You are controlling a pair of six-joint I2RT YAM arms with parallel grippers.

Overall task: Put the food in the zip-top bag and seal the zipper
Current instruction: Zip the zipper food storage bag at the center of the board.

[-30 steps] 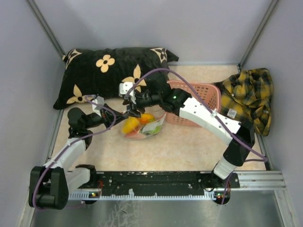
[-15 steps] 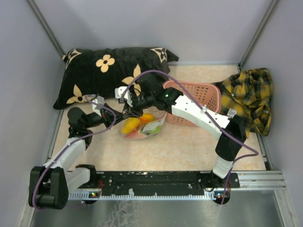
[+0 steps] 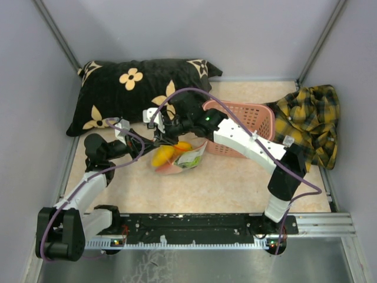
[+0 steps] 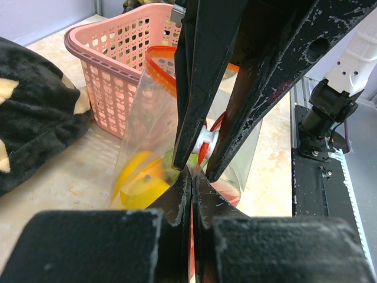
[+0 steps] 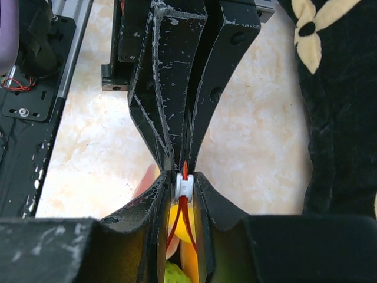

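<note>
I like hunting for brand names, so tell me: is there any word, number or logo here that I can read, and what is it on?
No text can be read in any view.
Label on the zip-top bag: too small and blurred to read.
White tag on the plaid cloth: too small to read.
Pillow: flower pattern only, no words.

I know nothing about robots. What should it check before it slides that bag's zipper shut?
1. Left end effector shut on the zipper strip: ok.
2. Right end effector pinching the white slider: ok.
3. Food inside the zip-top bag: a yellow piece is in; the rest, cannot tell.
4. Mouth sealed: not ok, it gapes open.
5. Pink basket clear of the slide path: cannot tell.
</note>
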